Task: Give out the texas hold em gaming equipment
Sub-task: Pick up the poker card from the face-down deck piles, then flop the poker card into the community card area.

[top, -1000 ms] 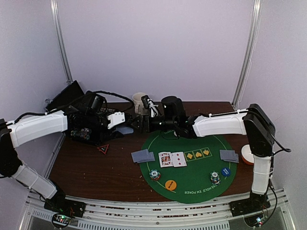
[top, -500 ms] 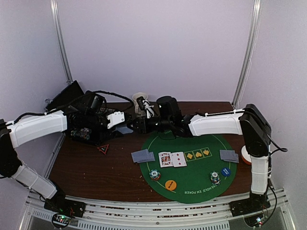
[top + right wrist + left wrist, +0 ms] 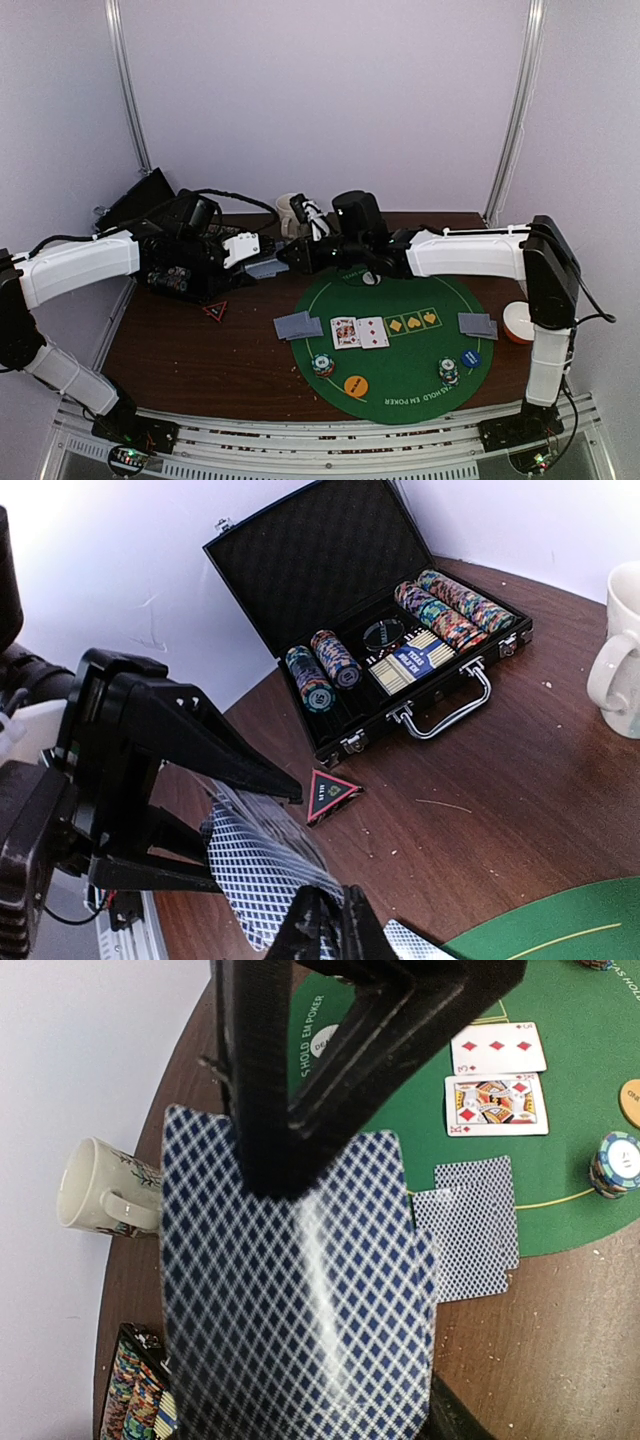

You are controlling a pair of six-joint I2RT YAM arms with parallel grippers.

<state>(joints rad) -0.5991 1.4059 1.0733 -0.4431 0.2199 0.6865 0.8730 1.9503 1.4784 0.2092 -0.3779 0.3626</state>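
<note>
The right gripper has stayed in about the same place and closed. From left: chip case; left gripper clamping the deck over the table; right gripper pinched on the top card; mat.

left arm, right arm: white shells, black joints | cables: black | left end effector: apparently matte black
</note>
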